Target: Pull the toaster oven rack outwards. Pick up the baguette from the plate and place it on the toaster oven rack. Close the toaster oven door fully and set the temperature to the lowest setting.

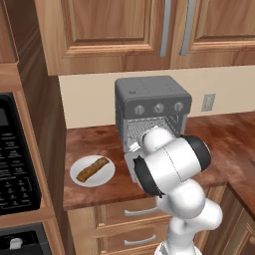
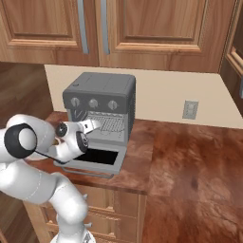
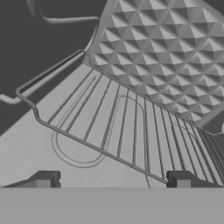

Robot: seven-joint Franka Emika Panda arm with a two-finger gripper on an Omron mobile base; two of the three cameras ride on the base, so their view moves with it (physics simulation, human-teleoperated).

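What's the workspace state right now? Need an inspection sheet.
Surface: brown counter, bare right of the oven.
Job's things: toaster oven with toaster oven door folded down open; toaster oven rack inside the cavity; baguette lying on plate, left of the oven.
Clutter: nothing seen.
Gripper: gripper open at the rack's front edge, holding nothing.
Cables: nothing seen.
Surroundings: wood cabinets above, wall outlet, black microwave at left.

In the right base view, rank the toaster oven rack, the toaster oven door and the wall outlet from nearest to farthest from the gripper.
1. toaster oven rack: inside the open oven, right at the gripper, which reaches into the cavity.
2. toaster oven door: folded down flat, just below the gripper.
3. wall outlet: on the back wall, far to the oven's right.
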